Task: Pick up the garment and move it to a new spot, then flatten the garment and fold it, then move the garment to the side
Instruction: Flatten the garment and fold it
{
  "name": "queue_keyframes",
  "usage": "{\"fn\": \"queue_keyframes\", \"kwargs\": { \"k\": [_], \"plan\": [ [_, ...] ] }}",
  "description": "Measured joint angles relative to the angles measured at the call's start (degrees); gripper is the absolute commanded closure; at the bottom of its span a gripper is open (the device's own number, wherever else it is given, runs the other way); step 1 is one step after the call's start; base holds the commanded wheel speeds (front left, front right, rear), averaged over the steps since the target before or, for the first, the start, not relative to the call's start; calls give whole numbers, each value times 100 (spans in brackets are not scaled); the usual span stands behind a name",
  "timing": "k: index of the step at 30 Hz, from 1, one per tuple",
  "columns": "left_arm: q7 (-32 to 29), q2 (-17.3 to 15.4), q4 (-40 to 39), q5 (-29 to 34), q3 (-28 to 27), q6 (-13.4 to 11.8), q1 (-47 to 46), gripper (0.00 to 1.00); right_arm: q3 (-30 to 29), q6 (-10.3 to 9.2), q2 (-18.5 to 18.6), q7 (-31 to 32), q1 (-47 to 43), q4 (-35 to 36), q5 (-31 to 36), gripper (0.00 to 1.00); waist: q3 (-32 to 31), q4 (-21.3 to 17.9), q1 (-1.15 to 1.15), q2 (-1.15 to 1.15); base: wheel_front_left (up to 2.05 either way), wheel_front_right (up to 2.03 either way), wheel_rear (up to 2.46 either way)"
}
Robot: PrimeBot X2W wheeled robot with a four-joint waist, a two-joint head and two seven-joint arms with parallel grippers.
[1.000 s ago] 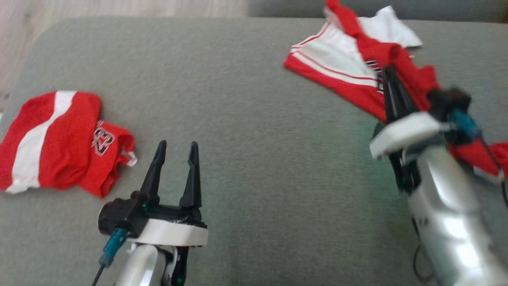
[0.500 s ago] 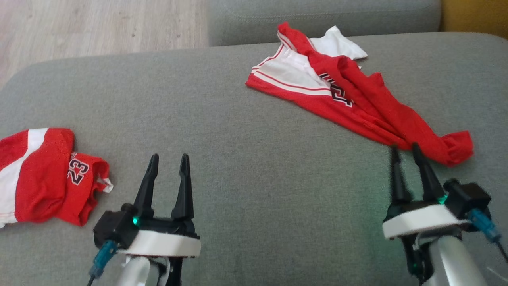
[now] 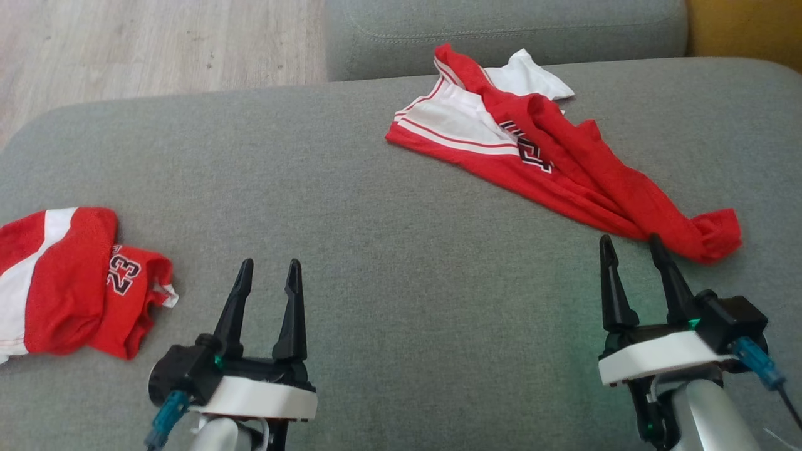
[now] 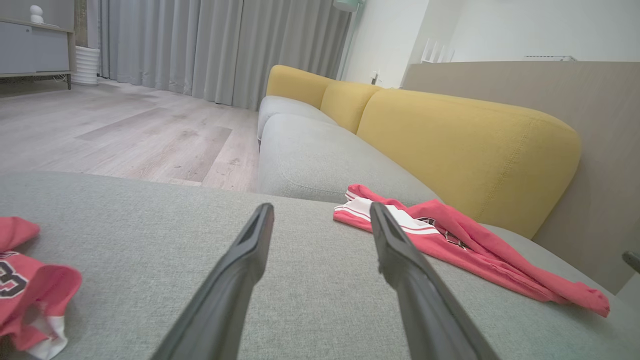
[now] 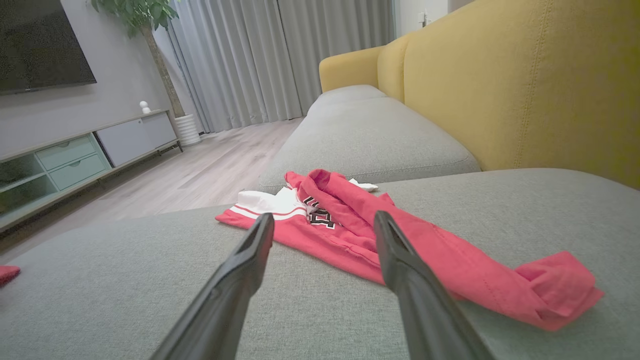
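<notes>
I'm looking down at the grey seat cushion (image 3: 388, 263), a broad woven pad with rounded corners. The garment (image 3: 551, 156) is lying on the cushion's far right part: a red mesh jersey with white panels, thin red piping and black-edged lettering, bunched into a long diagonal rope with a crumpled knot at its near right end. Its white portion is spreading flatter toward the cushion's far edge. My right gripper (image 3: 630, 239) is hanging over the cushion's near right part, its two long tapered dark fingers standing apart with nothing between them. The tips are hovering short of the garment's near red end, and they are not touching it. My left gripper (image 3: 269, 263) is hanging over the cushion's near left-of-middle part, likewise spread and empty. A second red jersey (image 3: 69, 275), with a white stripe and the number 23, is lying folded into a soft lump at the cushion's left edge. Beyond the cushion's far left corner a pale wood-grain floor (image 3: 156, 44) is showing, and a mustard backrest (image 4: 465, 145) with a fine weave is rising beyond the cushion's far right corner
</notes>
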State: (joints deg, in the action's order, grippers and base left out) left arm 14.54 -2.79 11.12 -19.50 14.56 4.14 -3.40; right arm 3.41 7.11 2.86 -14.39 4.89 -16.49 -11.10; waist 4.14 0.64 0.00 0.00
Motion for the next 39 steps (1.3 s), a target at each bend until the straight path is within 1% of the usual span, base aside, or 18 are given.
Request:
{"fn": "queue_keyframes", "kwargs": {
  "k": [6, 10, 13, 15, 18, 20, 23, 26, 28, 32, 33, 35, 39],
  "plan": [
    [0, 0, -32, 0, 7, 43, -3, 0, -53, 0, -1, 0, 16, 68, -57, 0, 126, 77, 0, 0, 0, 0, 0],
    [0, 0, -33, 0, 48, 44, -46, 0, -52, 0, -1, 0, 119, 79, 69, 0, 292, 166, 1, 0, 0, 0, 0],
    [0, 0, -32, 1, 118, 49, -166, 0, -55, 0, -1, 0, 386, 96, 177, 0, 434, 275, 1, 0, 0, 0, 0],
    [0, 1, -29, 1, 226, 49, -310, 0, -63, 0, 0, -1, 810, -33, 246, 0, 591, 419, 1, 0, 0, 0, 0],
    [0, 1, -24, -1, 335, 48, -428, 0, -30, 0, 5, 3, 1315, -424, 277, 0, 740, 613, 1, 0, 0, 0, 0],
    [0, 1, -21, -3, 404, 40, -477, 0, -48, 0, 12, 109, 1660, -730, 79, 0, 833, 758, 1, 0, 0, 0, 0],
    [0, 2, -18, -31, 495, 34, -485, 0, -111, 0, 196, 432, 2214, -1296, -57, 0, 977, 979, 1, 0, 0, 0, 0],
    [0, 2, -11, -100, 592, 4, -504, 0, -307, 0, 312, 828, 2733, -1907, -479, 0, 1103, 1200, 1, 0, 0, 0, 0],
    [0, 2, -7, -124, 627, -9, -539, 0, -406, 0, 378, 1067, 3022, -2305, -641, 0, 1173, 1343, 1, 0, 0, 0, 0],
    [0, 2, -8, -318, 739, -40, -595, 0, -604, 0, 485, 1552, 3441, -2996, -1091, 0, 1287, 1585, 1, 0, 0, 0, 0],
    [0, 2, -8, -318, 739, -40, -595, 0, -604, 0, 485, 1552, 3441, -2996, -1091, 0, 1287, 1585, 1, 0, 0, 0, 0],
    [0, 2, -3, -412, 779, -60, -595, 0, -624, 0, 554, 1685, 3591, -3245, -1218, 0, 1332, 1681, 1, 0, 0, 0, 0],
    [0, 3, -8, -431, 808, -60, -601, 0, -558, 0, 783, 1726, 3871, -3621, -1149, 0, 1411, 1795, 1, 0, 0, 0, 0]
  ]
}}
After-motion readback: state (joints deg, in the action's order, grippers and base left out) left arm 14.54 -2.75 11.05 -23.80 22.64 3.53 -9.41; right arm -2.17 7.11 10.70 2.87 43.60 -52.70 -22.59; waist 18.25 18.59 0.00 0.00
